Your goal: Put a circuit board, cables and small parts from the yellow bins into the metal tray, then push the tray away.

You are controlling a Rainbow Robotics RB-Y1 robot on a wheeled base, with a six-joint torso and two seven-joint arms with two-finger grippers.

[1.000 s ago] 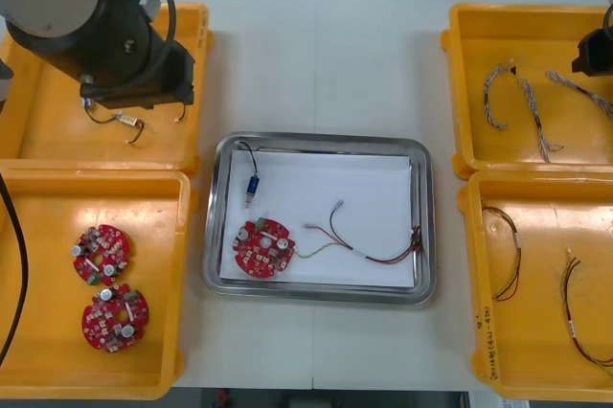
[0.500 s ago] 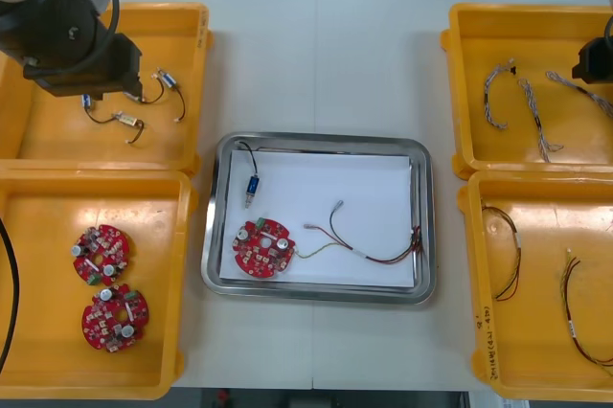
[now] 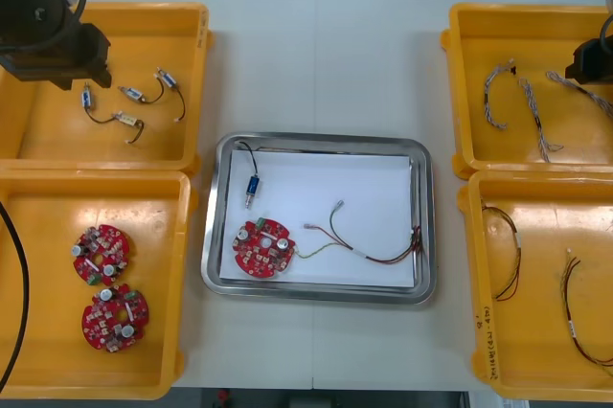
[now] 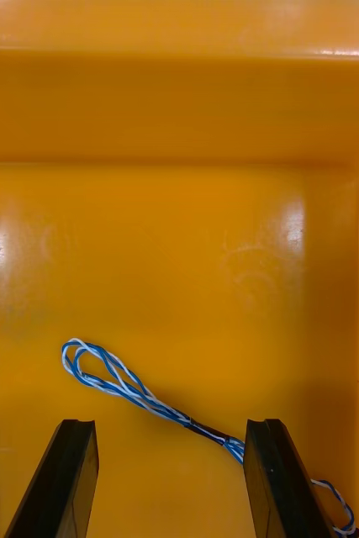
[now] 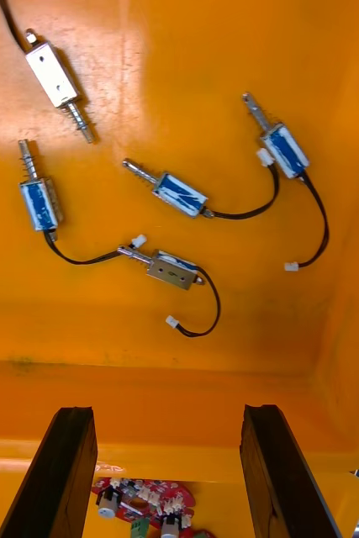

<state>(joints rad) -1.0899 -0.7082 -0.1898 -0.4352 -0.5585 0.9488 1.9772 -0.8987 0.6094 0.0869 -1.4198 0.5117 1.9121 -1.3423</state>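
While left claw [image 5: 167,412], right claw [image 4: 171,424] gape empty, tray [image 3: 316,138] holds red board [image 3: 262,245], blue small metal part [image 3: 253,188], cable [image 3: 369,253].

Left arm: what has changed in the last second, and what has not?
The left gripper, fingers open and empty, moved farther left over the far left yellow bin, uncovering small metal parts. Nothing was grasped or released. The right gripper, over the far right bin, and the metal tray with its contents stayed put.
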